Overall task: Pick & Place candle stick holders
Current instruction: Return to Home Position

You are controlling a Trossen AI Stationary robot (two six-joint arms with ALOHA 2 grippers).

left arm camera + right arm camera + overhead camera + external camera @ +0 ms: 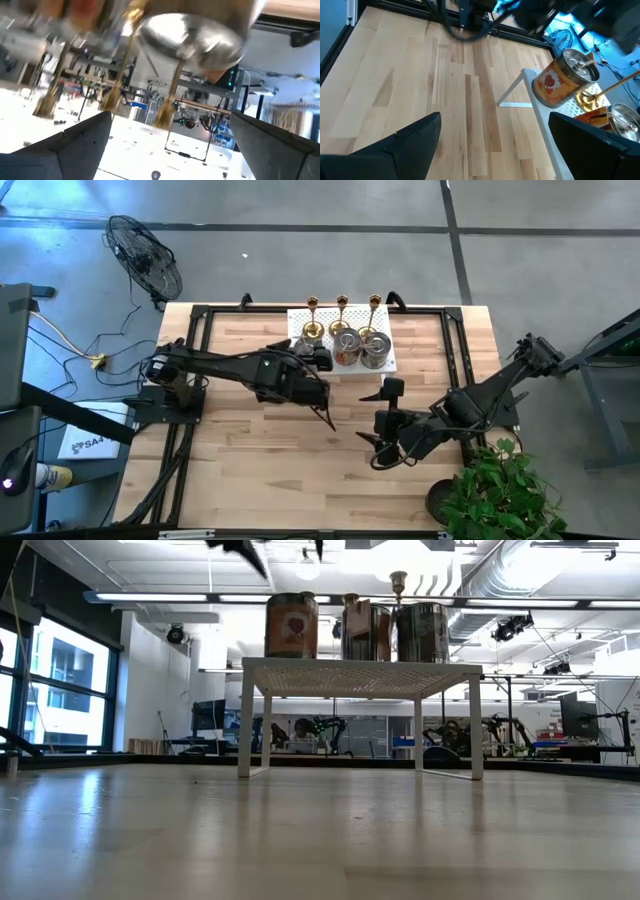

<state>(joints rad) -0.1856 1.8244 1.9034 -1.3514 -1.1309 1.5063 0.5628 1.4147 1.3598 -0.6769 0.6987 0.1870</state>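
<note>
Three gold candle stick holders [341, 313] with slim stems stand in a row on the far side of a white perforated rack [390, 360]. Three squat round holders with silvery tops and partly orange-red sides [360, 350] stand in front of them; they also show in the low view [365, 630]. My left gripper [314, 356] is open over the rack's left end, by the leftmost squat holder [190, 35], whose silvery top shows ahead of its fingers. My right gripper [383, 418] is open and empty over the table, nearer than the rack.
The rack stands on thin white legs [245, 720] at the table's far middle. A black frame [200, 315] runs around the table's edges. A potted plant [500, 490] stands at the near right corner. Bare wood [445, 85] lies before the rack.
</note>
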